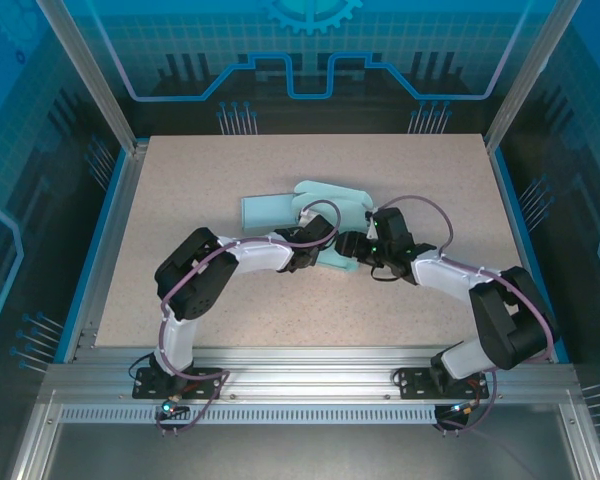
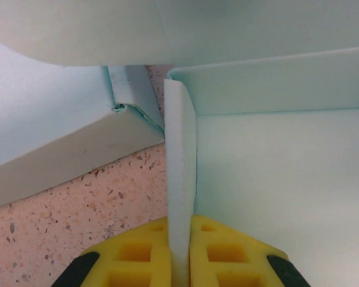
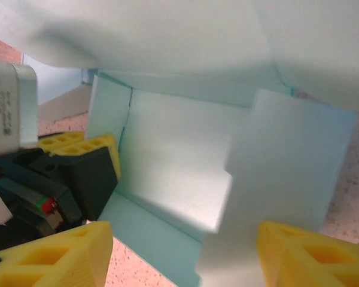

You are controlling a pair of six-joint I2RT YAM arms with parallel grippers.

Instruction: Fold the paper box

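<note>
Seen from above, the paper box [image 1: 280, 208] is half covered, its near edge partly hidden.

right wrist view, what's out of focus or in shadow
Right wrist: the paper box blurs at its near top flaps, a soft shadow crosses the inner panel. Left wrist: pinched flap sharp, upper paper blurred. Top external: evenly lit, sharp.

Count of items on the rig:

- Pale mint-green paper box [image 1: 276, 208]: 1, in two pieces.
- Speckled beige tabletop [image 1: 180, 180]: 1.
- Black-and-white robot arms: 2, the left arm [image 1: 195, 270] and the right arm [image 1: 500, 315].
- Two-finger grippers: 2, the left gripper [image 2: 179, 257] and the right gripper [image 3: 185, 254].
- Yellow finger pads [image 2: 143, 254] with square recesses: 4, two per gripper.
- Purple cables [image 1: 432, 208]: 2, one per arm.
</note>
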